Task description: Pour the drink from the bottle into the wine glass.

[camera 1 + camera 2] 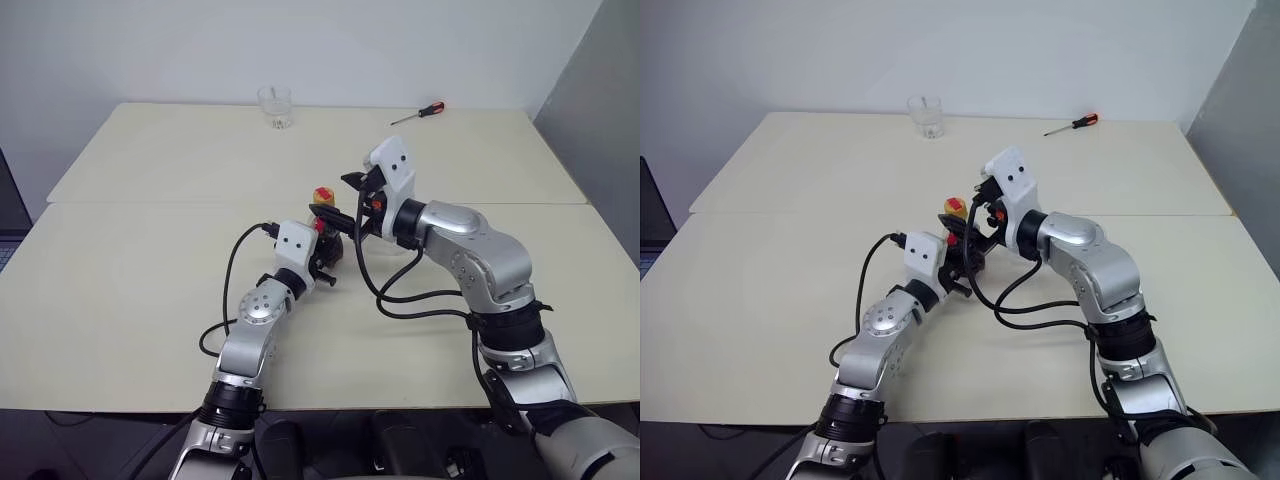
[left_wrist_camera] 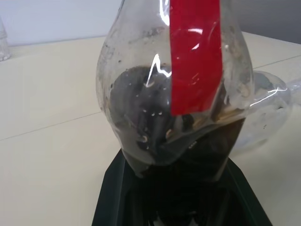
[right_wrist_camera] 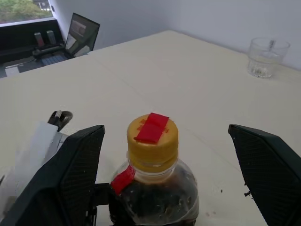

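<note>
Left gripper (image 1: 325,262) clamps the bottle (image 3: 153,188); right gripper (image 3: 171,160) spread wide around its cap (image 3: 152,141) — cap on; uncapping and pouring remain.

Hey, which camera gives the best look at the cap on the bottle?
The right wrist view: the yellow cap sits centred and unblocked, with its red tape strip facing the camera. In the left and right eye views it is a small yellow spot between the two arms. The left wrist view shows the bottle's body and dark drink, not the cap.
</note>
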`<act>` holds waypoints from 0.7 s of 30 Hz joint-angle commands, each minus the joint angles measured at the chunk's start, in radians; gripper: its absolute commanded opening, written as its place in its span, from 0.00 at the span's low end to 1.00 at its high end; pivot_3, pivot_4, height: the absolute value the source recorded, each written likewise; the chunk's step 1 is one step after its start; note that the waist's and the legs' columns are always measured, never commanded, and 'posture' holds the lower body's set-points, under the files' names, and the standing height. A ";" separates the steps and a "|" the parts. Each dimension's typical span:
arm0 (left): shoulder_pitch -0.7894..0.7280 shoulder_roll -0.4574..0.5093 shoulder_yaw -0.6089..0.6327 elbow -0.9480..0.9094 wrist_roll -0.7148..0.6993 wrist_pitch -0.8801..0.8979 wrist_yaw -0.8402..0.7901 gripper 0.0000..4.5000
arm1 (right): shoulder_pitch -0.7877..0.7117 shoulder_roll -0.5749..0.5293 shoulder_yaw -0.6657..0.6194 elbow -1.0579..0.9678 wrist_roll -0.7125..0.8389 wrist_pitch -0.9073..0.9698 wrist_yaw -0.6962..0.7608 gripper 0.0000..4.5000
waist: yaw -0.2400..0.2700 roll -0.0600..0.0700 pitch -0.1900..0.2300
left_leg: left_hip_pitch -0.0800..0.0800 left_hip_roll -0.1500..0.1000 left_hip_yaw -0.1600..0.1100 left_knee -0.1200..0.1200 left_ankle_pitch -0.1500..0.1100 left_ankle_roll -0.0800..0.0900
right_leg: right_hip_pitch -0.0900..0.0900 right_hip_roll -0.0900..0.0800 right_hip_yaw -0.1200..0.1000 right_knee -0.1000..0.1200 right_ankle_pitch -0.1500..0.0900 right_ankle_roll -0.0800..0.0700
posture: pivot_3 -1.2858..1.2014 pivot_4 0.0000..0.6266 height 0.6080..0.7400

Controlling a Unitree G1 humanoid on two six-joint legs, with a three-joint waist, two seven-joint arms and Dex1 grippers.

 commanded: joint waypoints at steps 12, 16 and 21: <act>-0.002 -0.002 0.000 -0.050 0.000 -0.025 0.001 0.17 | -0.069 0.073 0.007 0.058 -0.032 -0.053 -0.016 1.00 | 0.000 0.000 0.000 | 0.000 0.000 0.000 0.000 0.000 0.000 | 0.000 0.000 0.000 0.000 0.000 0.000 | 0.52 0.24 1.00; -0.001 -0.003 -0.003 -0.053 0.001 -0.022 0.000 0.17 | -0.101 0.102 0.009 0.123 -0.051 -0.082 -0.025 1.00 | -0.001 0.000 0.000 | 0.000 0.000 0.000 0.000 0.000 0.000 | 0.000 0.000 0.000 0.000 0.000 0.000 | 0.52 0.24 1.00; 0.003 -0.004 -0.003 -0.058 0.000 -0.016 0.002 0.17 | -0.136 0.123 -0.001 0.230 -0.080 -0.145 -0.039 1.00 | 0.000 0.000 0.000 | 0.000 0.000 0.000 0.000 0.000 0.000 | 0.000 0.000 0.000 0.000 0.000 -0.001 | 0.52 0.24 1.00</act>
